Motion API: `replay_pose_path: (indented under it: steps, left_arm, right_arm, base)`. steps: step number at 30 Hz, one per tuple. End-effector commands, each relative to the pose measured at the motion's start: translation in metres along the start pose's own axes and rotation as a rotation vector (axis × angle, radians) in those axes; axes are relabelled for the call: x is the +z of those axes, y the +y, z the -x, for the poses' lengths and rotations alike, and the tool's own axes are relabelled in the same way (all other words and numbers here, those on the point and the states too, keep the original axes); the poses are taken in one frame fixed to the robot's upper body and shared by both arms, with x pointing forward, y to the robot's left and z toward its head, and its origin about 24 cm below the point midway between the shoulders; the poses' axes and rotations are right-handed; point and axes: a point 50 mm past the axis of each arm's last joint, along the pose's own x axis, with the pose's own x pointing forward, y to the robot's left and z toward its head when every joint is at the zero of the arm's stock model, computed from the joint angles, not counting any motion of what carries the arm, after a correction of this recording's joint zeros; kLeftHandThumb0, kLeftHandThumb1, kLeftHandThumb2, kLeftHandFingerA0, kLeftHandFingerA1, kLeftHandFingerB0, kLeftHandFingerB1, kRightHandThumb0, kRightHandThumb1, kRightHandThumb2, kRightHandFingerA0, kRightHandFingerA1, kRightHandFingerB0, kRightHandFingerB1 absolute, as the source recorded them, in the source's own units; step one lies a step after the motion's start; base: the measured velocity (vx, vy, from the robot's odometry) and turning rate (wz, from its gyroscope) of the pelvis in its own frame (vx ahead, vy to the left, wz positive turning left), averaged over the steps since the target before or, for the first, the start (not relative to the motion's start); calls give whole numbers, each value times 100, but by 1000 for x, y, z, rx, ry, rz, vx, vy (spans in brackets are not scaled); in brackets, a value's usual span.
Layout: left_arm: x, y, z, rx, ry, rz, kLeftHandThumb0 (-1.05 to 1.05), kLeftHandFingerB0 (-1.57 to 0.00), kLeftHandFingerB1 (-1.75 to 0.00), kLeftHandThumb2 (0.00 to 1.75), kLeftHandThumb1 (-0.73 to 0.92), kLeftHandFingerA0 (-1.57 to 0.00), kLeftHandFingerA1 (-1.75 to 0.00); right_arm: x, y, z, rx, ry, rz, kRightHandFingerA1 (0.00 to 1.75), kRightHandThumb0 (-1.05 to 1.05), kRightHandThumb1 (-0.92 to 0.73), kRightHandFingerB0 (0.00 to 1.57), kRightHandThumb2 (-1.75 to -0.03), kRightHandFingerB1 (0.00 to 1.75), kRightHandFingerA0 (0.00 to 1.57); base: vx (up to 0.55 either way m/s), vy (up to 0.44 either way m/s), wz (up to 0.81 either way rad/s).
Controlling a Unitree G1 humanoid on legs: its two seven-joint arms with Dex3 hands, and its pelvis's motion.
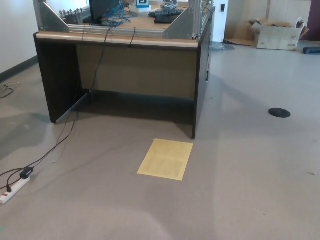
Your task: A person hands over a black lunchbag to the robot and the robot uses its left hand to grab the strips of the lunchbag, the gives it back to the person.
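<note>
Showing no lunchbag, person, or robot hand; both hands sit outside the head view, state unknowable. Yellow sheet (165,159) lies flat on grey floor (250,165) before dark desk (125,70). White power strip (13,190) at lower left; cardboard box (278,35) far right.

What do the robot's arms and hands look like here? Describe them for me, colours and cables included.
Nothing of them can be described: neither arm nor hand shows in the head view, and no person or lunchbag either. The frame holds a dark desk, a yellow sheet on the floor, a white power strip with its cable, and a cardboard box far back.
</note>
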Motion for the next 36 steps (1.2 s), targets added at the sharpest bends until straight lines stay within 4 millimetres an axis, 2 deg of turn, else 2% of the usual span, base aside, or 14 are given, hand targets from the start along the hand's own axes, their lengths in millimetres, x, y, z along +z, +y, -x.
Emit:
replay_pose_path:
  steps: [1, 2, 3, 4, 7, 10, 11, 12, 13, 14, 15, 17, 27, 36]
  left_arm:
    - [74, 38, -33, 23, -306, -67, -67, -5, -25, 56, 55, 0, -23]
    - [94, 45, -41, 21, -367, -74, -65, -7, -22, 80, 42, 0, -17]
    - [99, 46, -43, 19, -383, -73, -65, -7, -22, 80, 42, 0, -17]
    - [123, 53, -50, 20, -455, -102, -64, -6, -22, 81, 41, 0, -18]
    - [167, 63, -65, 26, -587, -139, -71, -6, -19, 78, 44, -5, -17]
    - [200, 70, -76, 26, -679, -185, -70, -6, -22, 82, 44, -3, -19]
    - [207, 70, -79, 27, -696, -191, -72, -4, -24, 57, 56, -1, -24]
    - [221, 71, -83, 26, -728, -198, -70, -3, -20, 80, 45, -3, -19]
    - [228, 71, -85, 23, -743, -200, -70, -3, -20, 80, 45, -3, -19]
    - [239, 70, -87, 15, -764, -210, -73, -3, -24, 57, 57, 0, -24]
    - [265, 65, -91, -5, -828, -213, -71, -4, -18, 84, 45, -1, -15]
    - [285, 59, -92, -18, -875, -209, -69, -4, -20, 84, 44, 0, -16]
    - [356, 40, -92, -40, -1009, -166, -78, -1, -9, 85, 48, 0, -7]
    - [379, 25, -75, -60, -1085, -194, -78, 0, -13, 88, 47, 0, -13]
  right_arm:
    - [1, -7, -1, -9, -9, 19, 55, -68, -60, 19, -97, 46, 33]
    - [1, -7, -1, -8, -9, 18, 54, -69, -60, 19, -97, 46, 32]
    - [1, -6, -1, -7, -9, 16, 54, -69, -60, 19, -97, 46, 32]
    - [-1, -6, 1, -4, -4, 16, 55, -68, -60, 19, -96, 46, 33]
    - [-4, -4, 5, 6, 0, 10, 54, -66, -58, 20, -95, 47, 32]
    - [-3, -3, 4, 5, 7, 19, 54, -65, -58, 21, -94, 47, 33]
    - [-3, -3, 3, 5, 6, 17, 54, -64, -58, 22, -93, 47, 33]
    - [-2, -3, 3, 4, 3, 15, 54, -64, -58, 22, -94, 47, 33]
    - [-2, -3, 2, 4, 2, 19, 54, -64, -58, 22, -94, 47, 33]
    - [-2, -3, 2, 3, 6, 27, 55, -66, -59, 23, -95, 47, 34]
    - [-2, -3, 1, 2, 8, 29, 54, -70, -60, 23, -95, 46, 34]
    - [-2, -1, 2, 4, 7, 20, 54, -70, -59, 23, -94, 47, 33]
    - [-2, -2, 3, 19, 3, 42, 53, -64, -57, 22, -93, 47, 29]
    - [-3, 1, 2, 21, 8, 38, 55, -63, -56, 26, -92, 49, 33]
  base:
    - [0, 0, 0]
    - [0, 0, 0]
    - [0, 0, 0]
    - [0, 0, 0]
    - [0, 0, 0]
    - [0, 0, 0]
    - [0, 0, 0]
    - [0, 0, 0]
    - [0, 0, 0]
    - [0, 0, 0]
    - [0, 0, 0]
    - [0, 0, 0]
    - [0, 0, 0]
    - [0, 0, 0]
